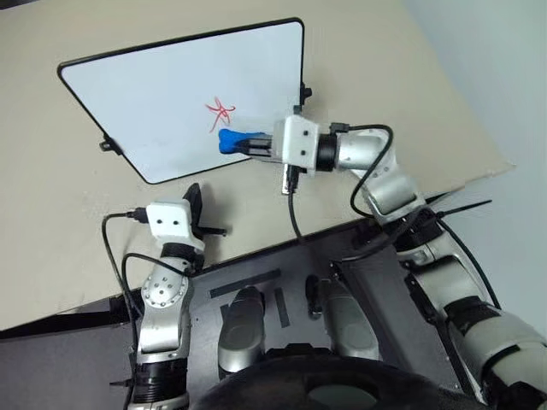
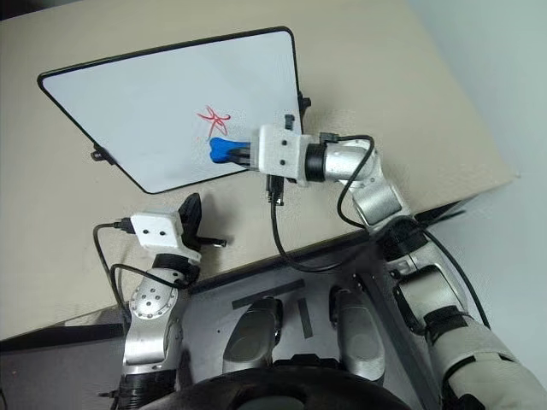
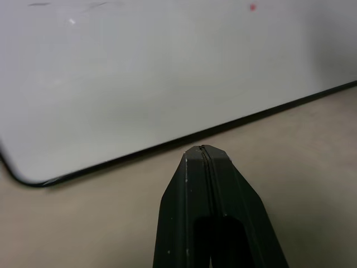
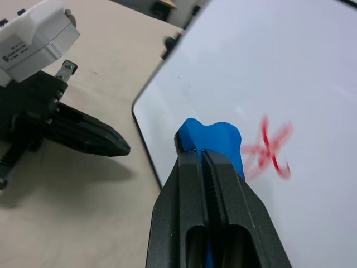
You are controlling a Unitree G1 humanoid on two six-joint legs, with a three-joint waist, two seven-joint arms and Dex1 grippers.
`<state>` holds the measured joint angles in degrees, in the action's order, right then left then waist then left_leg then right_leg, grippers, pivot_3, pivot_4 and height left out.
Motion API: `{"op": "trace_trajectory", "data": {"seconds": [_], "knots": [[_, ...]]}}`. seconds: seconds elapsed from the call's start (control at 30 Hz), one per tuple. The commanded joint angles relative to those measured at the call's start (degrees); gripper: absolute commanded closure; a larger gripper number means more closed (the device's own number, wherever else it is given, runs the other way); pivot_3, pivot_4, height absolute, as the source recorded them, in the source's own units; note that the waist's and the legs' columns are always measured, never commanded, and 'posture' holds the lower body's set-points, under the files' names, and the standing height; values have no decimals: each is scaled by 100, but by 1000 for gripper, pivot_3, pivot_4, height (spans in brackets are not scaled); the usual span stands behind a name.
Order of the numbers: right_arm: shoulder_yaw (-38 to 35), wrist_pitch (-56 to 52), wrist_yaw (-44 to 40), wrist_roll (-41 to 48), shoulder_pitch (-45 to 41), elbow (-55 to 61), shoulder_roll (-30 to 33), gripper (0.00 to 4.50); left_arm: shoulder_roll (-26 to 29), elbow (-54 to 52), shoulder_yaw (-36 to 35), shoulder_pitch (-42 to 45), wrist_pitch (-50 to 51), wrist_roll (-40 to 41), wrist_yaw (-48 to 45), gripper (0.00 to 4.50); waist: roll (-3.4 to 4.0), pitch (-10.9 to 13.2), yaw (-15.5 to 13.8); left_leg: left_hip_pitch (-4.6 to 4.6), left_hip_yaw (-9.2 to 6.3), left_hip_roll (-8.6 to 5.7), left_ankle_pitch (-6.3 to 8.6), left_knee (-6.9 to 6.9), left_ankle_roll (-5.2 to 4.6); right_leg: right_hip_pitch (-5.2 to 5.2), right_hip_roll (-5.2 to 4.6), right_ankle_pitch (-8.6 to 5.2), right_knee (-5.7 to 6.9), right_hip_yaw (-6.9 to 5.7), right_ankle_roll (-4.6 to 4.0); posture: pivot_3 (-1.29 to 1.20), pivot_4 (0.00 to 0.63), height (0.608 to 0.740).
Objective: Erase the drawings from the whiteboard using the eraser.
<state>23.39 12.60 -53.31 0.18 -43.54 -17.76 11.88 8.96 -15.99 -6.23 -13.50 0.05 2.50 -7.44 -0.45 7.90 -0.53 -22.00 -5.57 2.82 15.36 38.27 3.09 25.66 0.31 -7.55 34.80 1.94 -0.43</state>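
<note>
Right pincer (image 1: 255, 145) is clamped on the small blue bone-shaped eraser (image 1: 231, 140), poised just below the red star-like scribble (image 1: 220, 112) on the black-framed whiteboard (image 1: 154, 94), ready to wipe, while the left pincer (image 1: 195, 207) sits closed and empty over the tan bench (image 1: 51, 248).

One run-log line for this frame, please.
right gripper: shut on blue eraser | over whiteboard | red drawing unerased | left gripper: shut, empty

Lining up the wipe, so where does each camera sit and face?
Head eyes: above, looking down on whiteboard; both arms show.
Left wrist: along shut left gripper toward the board's edge.
Right wrist: along right gripper, shut on eraser, toward drawings.
Shared: board; right wrist view also catches the left gripper.
</note>
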Motion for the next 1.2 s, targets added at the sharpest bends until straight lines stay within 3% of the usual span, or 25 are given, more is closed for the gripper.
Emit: {"op": "trace_trajectory", "data": {"seconds": [0.03,0.4,0.8,1.0,1.2], "knots": [[136,963,135,-360,-345,-807,-203,4474,-21,-315,-11,54,-117,20,32,4500,0,0,-10,-1,0,0,1,0,2,1,-1,-1,1,0,-1,0,150,740],[135,3025,2101,-1765,-1679,-3651,-541,4474,-79,-254,8,220,-128,-26,80,4500,1,1,-5,-7,6,18,12,-10,18,31,-2,7,10,-4,-24,0,150,740],[3,3722,4215,-2745,-2278,-4232,-288,4474,-100,-174,56,390,-117,-40,65,4500,3,2,0,-4,4,25,10,-7,13,37,-1,50,12,-12,-55,0,150,740],[128,3834,4234,-2780,-2244,-4304,-317,4474,-94,-102,74,485,-115,-38,42,4500,3,2,3,2,4,40,8,-6,11,35,19,38,6,-12,-25,0,150,740],[354,3789,3796,-2877,-1930,-4585,-461,4474,-93,-43,73,560,-121,-38,38,4500,3,2,8,4,12,85,14,-7,21,38,55,55,-6,-13,-66,0,150,740]]}}
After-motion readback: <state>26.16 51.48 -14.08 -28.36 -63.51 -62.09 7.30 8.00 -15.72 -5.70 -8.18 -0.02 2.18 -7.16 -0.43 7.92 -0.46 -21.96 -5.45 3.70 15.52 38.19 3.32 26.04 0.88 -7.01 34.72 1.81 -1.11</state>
